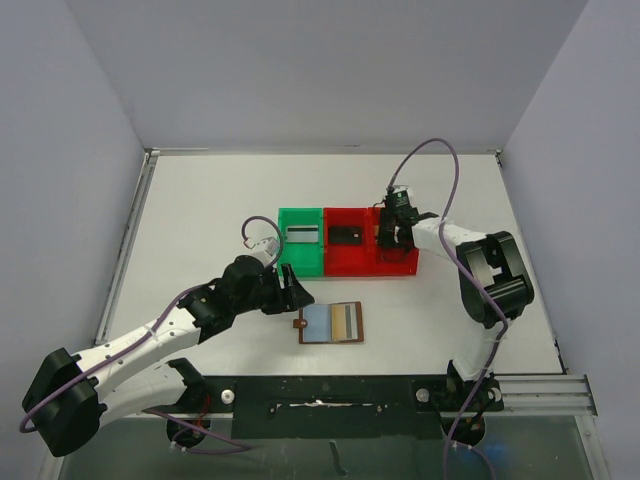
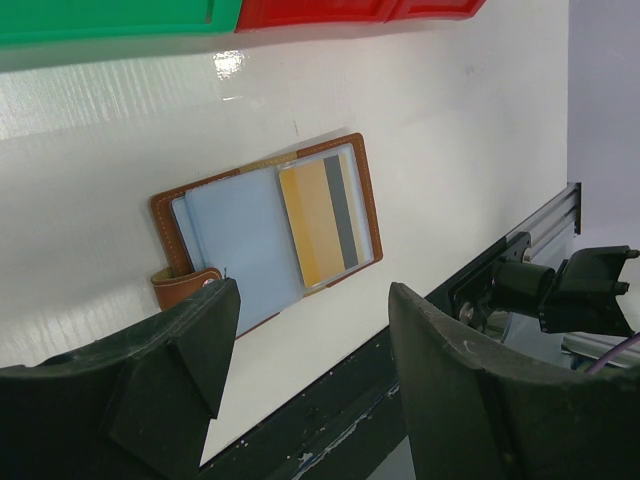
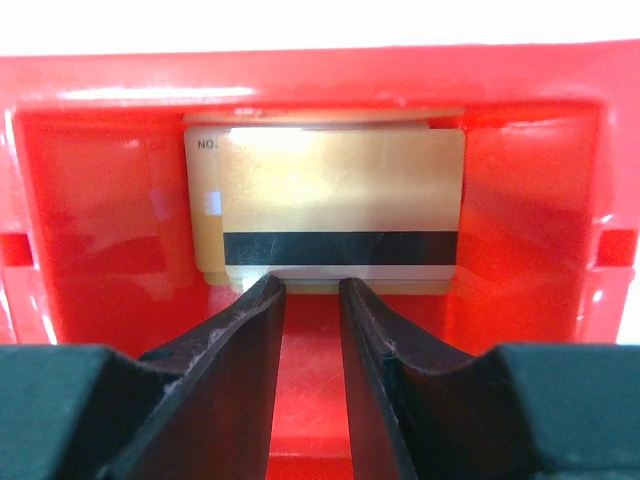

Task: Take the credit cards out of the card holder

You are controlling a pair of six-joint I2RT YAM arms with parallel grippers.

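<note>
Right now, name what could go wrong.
The card holder lies loose, so pulling its remaining gold card with the open left gripper may just drag it. The right gripper, narrowly open, sits at the edge of the cards stacked in the red bin; it could snag them.

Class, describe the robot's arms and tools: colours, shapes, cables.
The left arm and right arm have white links, black joints and a purple cable each. The left tool and right tool have two black wedge-shaped fingers.
</note>
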